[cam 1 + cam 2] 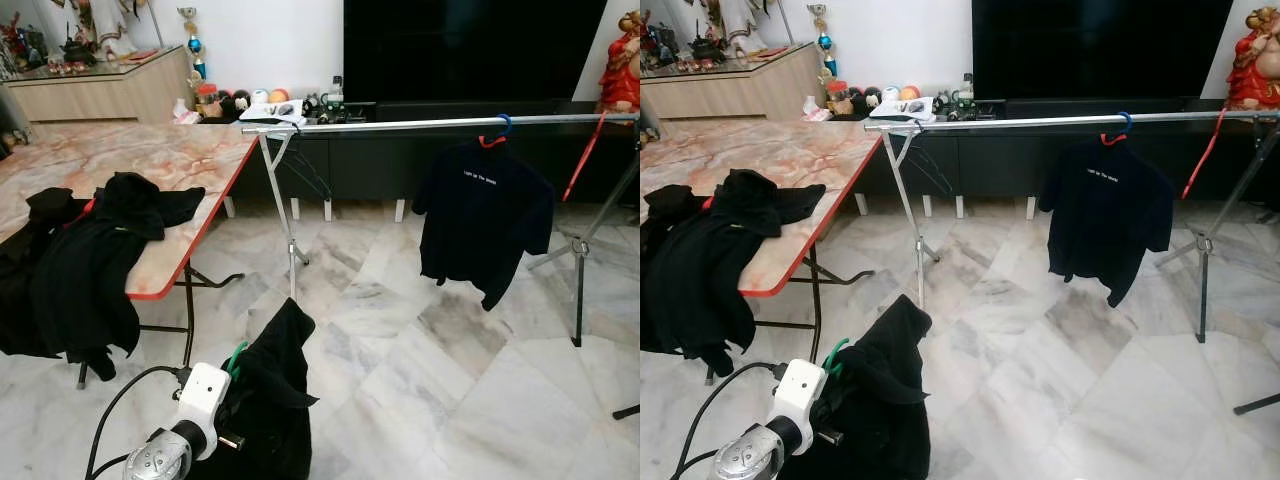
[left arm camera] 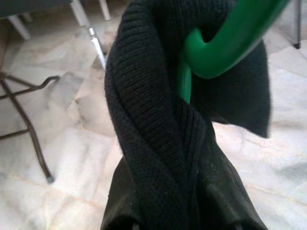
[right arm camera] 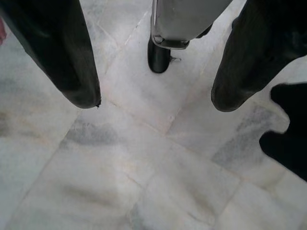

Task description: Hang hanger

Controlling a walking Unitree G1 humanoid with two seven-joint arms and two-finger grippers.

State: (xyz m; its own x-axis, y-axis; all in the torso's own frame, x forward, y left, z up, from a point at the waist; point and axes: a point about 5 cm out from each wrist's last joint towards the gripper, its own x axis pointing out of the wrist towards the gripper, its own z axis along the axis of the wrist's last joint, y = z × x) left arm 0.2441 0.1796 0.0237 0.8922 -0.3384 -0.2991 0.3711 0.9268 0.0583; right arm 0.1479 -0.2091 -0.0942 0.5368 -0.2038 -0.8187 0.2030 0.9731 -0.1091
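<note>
One green hanger, wrapped in a black garment, sits clenched in the left gripper at lower left; it should raise the hook clear above the rail before lowering it on.

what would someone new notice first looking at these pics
Probably the left gripper low in front, carrying a black garment on a green hanger. Next, the long metal rail across the room, with a black t-shirt already hanging from it. More dark clothes are heaped on the marble-patterned table at the left.
</note>
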